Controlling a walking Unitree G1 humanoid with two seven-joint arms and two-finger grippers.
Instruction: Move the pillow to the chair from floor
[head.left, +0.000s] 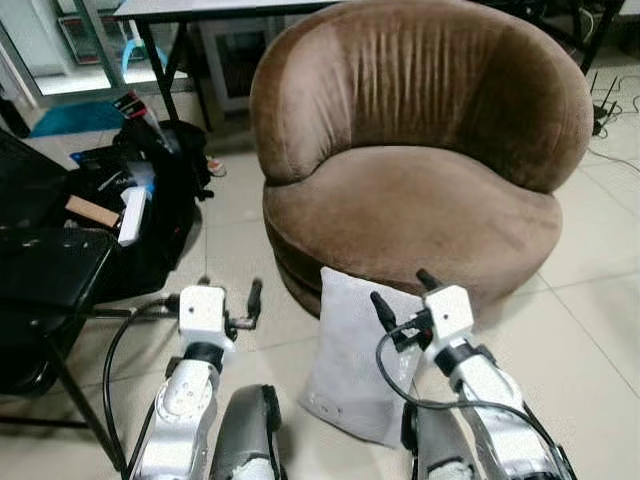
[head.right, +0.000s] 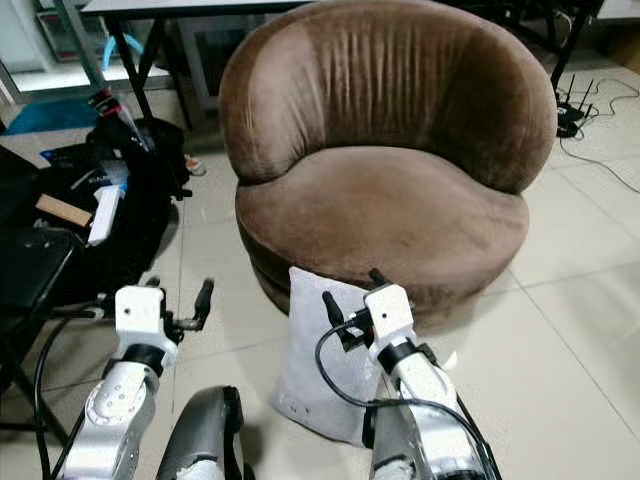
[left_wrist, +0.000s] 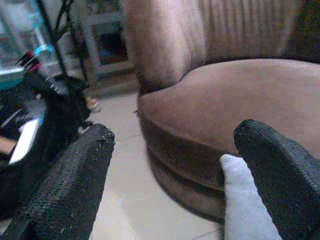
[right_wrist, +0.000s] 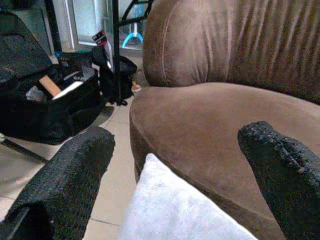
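Note:
A light grey pillow (head.left: 352, 355) stands on edge on the tiled floor, leaning against the front of a round brown velvet chair (head.left: 410, 200) whose seat is bare. My right gripper (head.left: 404, 293) is open and hovers just above the pillow's top edge, with the pillow (right_wrist: 170, 215) low between its fingers in the right wrist view. My left gripper (head.left: 230, 292) is open too, out over the floor to the left of the pillow. In the left wrist view the pillow's corner (left_wrist: 245, 200) shows beside one finger.
An open black bag (head.left: 135, 200) with loose items lies on the floor at the left. A black seat on thin legs (head.left: 50, 275) stands nearer, at the left edge. Table legs (head.left: 170, 60) rise behind the chair, and cables (head.left: 605, 100) lie at the far right.

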